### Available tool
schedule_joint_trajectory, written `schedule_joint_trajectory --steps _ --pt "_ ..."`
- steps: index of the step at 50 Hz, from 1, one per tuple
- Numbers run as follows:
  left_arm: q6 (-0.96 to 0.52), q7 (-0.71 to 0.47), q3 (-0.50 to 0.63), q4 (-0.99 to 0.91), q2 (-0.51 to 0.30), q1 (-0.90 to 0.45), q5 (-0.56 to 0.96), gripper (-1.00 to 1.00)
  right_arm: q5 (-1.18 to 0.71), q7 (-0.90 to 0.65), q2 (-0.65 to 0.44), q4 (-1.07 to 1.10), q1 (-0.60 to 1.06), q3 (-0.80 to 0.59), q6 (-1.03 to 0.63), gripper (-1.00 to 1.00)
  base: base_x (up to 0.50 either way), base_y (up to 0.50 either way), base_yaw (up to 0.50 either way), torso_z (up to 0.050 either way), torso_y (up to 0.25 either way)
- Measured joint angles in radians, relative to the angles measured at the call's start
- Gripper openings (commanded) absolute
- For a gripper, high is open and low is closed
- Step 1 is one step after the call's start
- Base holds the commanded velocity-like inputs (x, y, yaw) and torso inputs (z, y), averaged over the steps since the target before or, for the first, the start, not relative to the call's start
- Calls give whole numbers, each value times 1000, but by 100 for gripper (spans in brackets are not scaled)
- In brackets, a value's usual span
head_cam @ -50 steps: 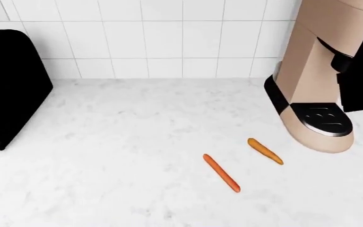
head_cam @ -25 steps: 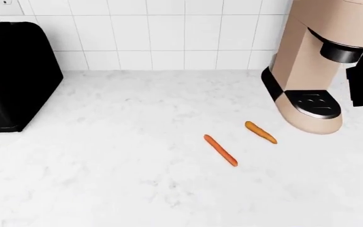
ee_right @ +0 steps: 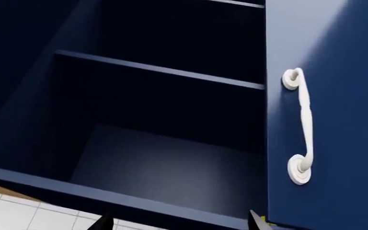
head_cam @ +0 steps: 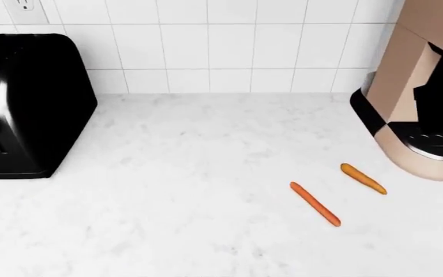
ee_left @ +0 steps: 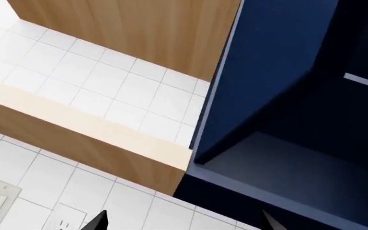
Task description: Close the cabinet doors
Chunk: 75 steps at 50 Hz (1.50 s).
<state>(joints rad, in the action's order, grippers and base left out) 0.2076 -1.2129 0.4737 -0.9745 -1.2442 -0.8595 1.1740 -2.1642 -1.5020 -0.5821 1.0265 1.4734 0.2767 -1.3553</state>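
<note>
The dark blue cabinet shows only in the wrist views. In the left wrist view one cabinet door [ee_left: 267,62] stands swung out, with the dark inside [ee_left: 312,163] beside it. My left gripper [ee_left: 184,224] is open below the cabinet's bottom edge, touching nothing. In the right wrist view the cabinet's open half [ee_right: 165,143] shows a shelf [ee_right: 158,69]. Next to it another door [ee_right: 331,72] with a white handle [ee_right: 304,125] covers its side. My right gripper [ee_right: 180,223] is open under the bottom rail, clear of the door.
A wooden wall unit [ee_left: 139,28] and a wooden ledge [ee_left: 82,129] adjoin the blue cabinet over white tiles. On the marble counter [head_cam: 168,190] are a black toaster [head_cam: 29,104], a beige coffee machine [head_cam: 414,104] and two orange sticks [head_cam: 315,203], [head_cam: 363,178].
The head view has shifted: the toaster shows more at the left, and the coffee machine and orange sticks sit further right and lower.
</note>
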Motion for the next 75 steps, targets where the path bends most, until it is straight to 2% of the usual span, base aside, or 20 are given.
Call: schedule_joint_trajectory --steps 10,28,34,45,53,57,62,67,75 --pt "2 0 -4 -1 -2 2 1 100 1 3 -5 -4 5 -8 5 100 294 169 0 0 0" --pt "11 8 -7 -9 -9 14 2 100 -16 9 -19 1 17 -2 31 100 0 0 0 0 0" --pt "80 35 -13 -14 -65 72 11 100 -38 6 -26 4 9 21 41 100 0 0 0 0 0" --pt "317 122 12 21 -227 223 26 100 -46 16 -11 2 -24 68 19 100 0 0 0 0 0" --pt "371 159 -2 43 -282 251 69 100 -43 27 -2 -3 -40 88 2 100 0 0 0 0 0" --pt "240 229 -153 51 -194 344 175 100 -38 33 2 -5 -49 96 -8 100 0 0 0 0 0" --pt "27 289 -496 78 -120 470 275 100 -34 44 8 -5 -65 109 -29 100 0 0 0 0 0" --pt "-95 322 -744 121 -108 518 339 100 -41 52 12 -4 -86 137 -49 100 0 0 0 0 0" --pt "-210 345 -984 184 -128 536 420 100 -59 63 25 -2 -117 193 -81 100 0 0 0 0 0"
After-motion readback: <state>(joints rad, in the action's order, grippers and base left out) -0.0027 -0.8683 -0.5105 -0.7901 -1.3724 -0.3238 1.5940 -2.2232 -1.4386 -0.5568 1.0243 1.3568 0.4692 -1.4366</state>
